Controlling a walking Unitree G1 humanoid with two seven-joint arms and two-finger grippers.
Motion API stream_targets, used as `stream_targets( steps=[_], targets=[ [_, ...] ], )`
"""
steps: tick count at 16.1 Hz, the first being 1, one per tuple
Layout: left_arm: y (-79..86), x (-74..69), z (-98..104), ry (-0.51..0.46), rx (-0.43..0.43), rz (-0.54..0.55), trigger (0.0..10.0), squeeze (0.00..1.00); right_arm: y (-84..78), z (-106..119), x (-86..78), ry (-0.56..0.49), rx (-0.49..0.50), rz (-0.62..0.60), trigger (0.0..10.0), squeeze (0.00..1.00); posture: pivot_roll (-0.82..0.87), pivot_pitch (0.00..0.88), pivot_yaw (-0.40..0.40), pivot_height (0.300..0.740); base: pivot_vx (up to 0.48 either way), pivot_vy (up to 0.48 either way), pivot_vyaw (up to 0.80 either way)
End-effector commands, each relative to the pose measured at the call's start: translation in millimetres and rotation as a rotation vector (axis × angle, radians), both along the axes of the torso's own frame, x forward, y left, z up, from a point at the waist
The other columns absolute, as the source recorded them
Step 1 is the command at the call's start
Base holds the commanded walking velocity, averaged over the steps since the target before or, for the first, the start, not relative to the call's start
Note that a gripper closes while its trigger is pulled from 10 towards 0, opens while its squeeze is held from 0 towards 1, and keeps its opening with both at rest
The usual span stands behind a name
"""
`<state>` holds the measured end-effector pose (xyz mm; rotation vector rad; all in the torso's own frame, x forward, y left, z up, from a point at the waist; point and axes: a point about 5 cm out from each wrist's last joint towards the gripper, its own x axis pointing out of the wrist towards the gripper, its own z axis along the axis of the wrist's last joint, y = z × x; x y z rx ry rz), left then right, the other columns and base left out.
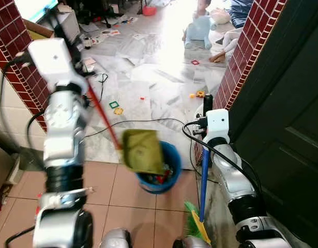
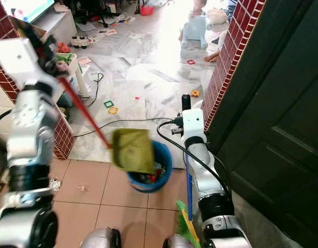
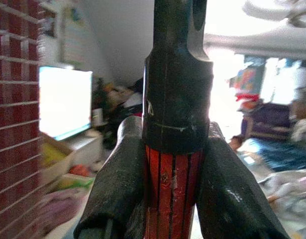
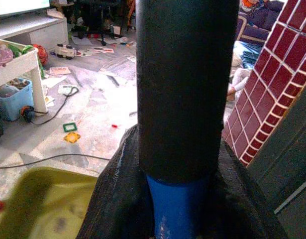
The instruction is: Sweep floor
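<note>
My left gripper [image 3: 172, 191] is shut on the red handle [image 1: 102, 116] of an olive-green dustpan [image 1: 143, 151]. The pan hangs tilted over a blue bucket [image 1: 173, 175] that has rubbish inside. My right gripper [image 4: 175, 199] is shut on the broom, at the black top of its blue handle [image 1: 203, 178]. The broom stands upright beside the bucket, and its green bristles [image 1: 192, 219] rest on the floor near my feet.
A black cable [image 1: 143, 122] runs across the marble floor. Toys and papers lie scattered beyond it. Red brick pillars [image 1: 236, 67] stand on both sides, and a dark door [image 1: 288, 119] is at my right. A small scrap [image 2: 82, 188] lies on the tiles. A person [image 1: 202, 10] sits far back.
</note>
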<state>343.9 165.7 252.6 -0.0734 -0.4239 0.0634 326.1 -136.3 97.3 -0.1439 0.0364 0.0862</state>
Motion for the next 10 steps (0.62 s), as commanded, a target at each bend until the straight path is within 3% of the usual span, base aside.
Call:
stream_targets(
  steps=[1,3,5,8,10],
  targets=[
    [-17.1,2.1,10.4,-0.029,-0.012,-0.066,10.0,0.0,-1.2,6.4,1.5,-0.042,0.004,-0.008,10.0,0.0,-0.04,0.0,0.007,0.74,0.0,0.0,0.0],
    [-23.6,3.1,13.6,-0.038,-0.016,-0.088,10.0,0.0,-2.1,6.5,1.7,-0.044,0.004,-0.012,10.0,0.0,-0.04,0.0,0.01,0.74,0.0,0.0,0.0],
    [-27.8,3.4,33.2,-0.105,-0.008,-0.092,10.0,0.0,-2.4,7.7,2.9,-0.051,0.004,-0.019,10.0,0.0,-0.04,0.0,0.019,0.74,0.0,0.0,0.0],
    [-13.4,-0.3,60.6,-0.188,-0.03,-0.036,10.0,0.0,-0.7,7.6,3.0,-0.054,0.002,-0.013,10.0,0.0,-0.03,0.0,0.016,0.74,0.0,0.0,0.0],
    [5.9,-6.0,91.0,-0.281,-0.034,0.036,10.0,0.0,0.7,6.1,2.4,-0.052,0.0,-0.006,10.0,0.0,-0.02,0.0,0.009,0.74,0.0,0.0,0.0]
  ],
)
